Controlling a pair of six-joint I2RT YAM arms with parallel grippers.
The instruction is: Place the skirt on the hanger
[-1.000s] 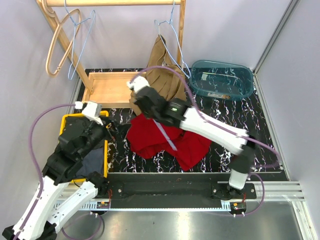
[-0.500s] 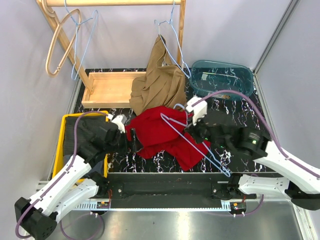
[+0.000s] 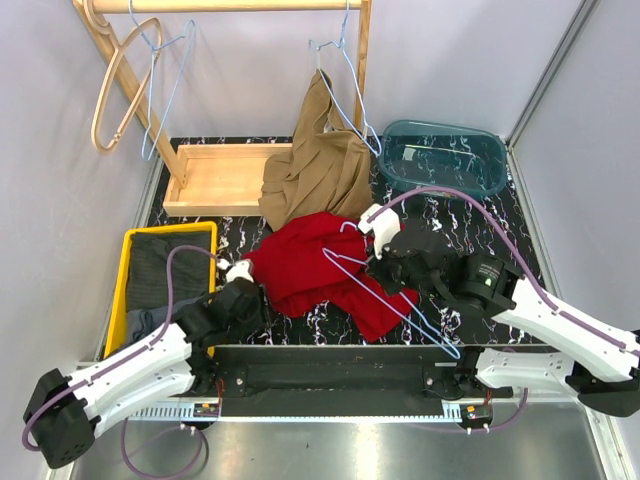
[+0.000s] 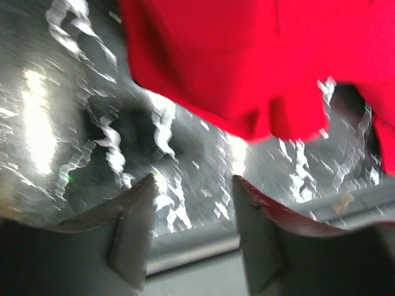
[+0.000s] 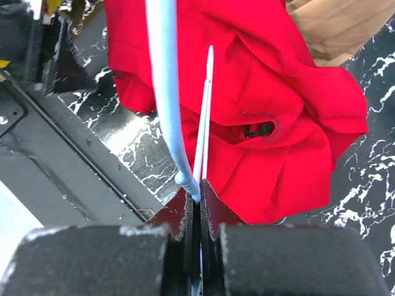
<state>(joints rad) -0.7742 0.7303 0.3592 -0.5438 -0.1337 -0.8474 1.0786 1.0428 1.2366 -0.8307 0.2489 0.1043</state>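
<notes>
The red skirt (image 3: pixel 305 265) lies crumpled in the middle of the marbled table; it also fills the top of the left wrist view (image 4: pixel 247 61) and spreads under the right wrist (image 5: pixel 278 123). My right gripper (image 3: pixel 383 266) (image 5: pixel 199 185) is shut on a light blue wire hanger (image 3: pixel 400 312) (image 5: pixel 165 92), which slants over the skirt's right half. At the skirt's near left edge sits my left gripper (image 3: pixel 256 296) (image 4: pixel 194 179), open, its jaws partly apart over bare table with nothing between them.
A brown garment (image 3: pixel 315 165) hangs from a blue wire hanger on the wooden rack (image 3: pixel 225 175) at the back. A teal basin (image 3: pixel 445 158) stands back right. A yellow bin (image 3: pixel 128 237) of dark clothes is at the left. More hangers (image 3: pixel 125 70) hang top left.
My left arm came down to the skirt's near left edge, its jaws narrowing. My right arm swung the hanger from the back to the skirt's right side.
</notes>
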